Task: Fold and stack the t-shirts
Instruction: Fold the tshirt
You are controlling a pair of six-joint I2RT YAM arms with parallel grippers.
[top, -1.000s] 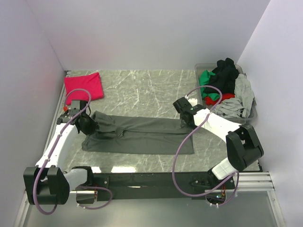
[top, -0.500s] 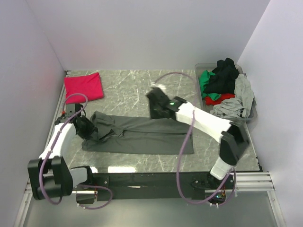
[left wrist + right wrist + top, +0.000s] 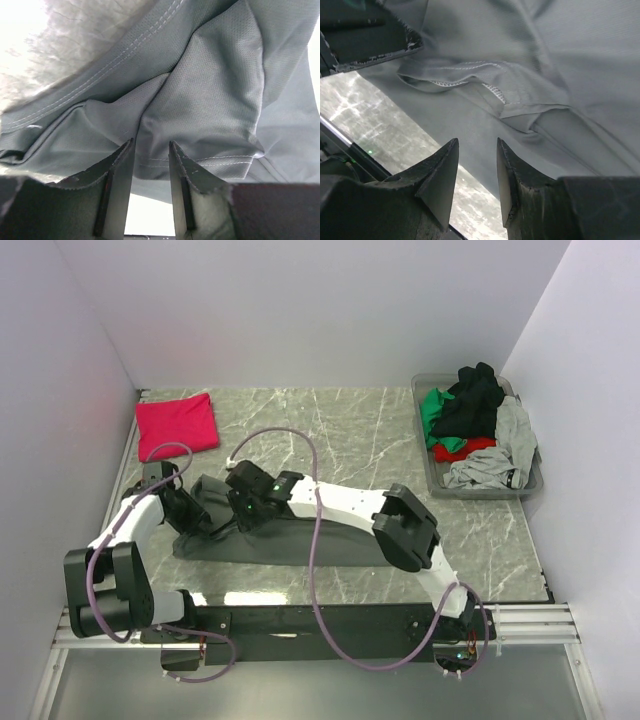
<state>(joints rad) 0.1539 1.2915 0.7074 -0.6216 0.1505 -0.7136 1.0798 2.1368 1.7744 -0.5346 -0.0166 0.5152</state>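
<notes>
Left gripper [image 3: 151, 145] narrowly parted at charcoal t-shirt [image 3: 210, 90] (hold: cannot tell), right gripper [image 3: 477, 142] ajar, empty.

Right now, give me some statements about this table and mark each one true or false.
1. The magenta t-shirt lies folded at the far-left corner of the table. True.
2. The clear tub is empty. False: it holds black, green, red and light grey clothes.
3. The right end effector is above the tub. False: it is over the grey t-shirt, close to the left end effector.
4. The grey t-shirt lies on the magenta one. False: they lie apart.
5. The left end effector is at the grey t-shirt's left end. True.
</notes>
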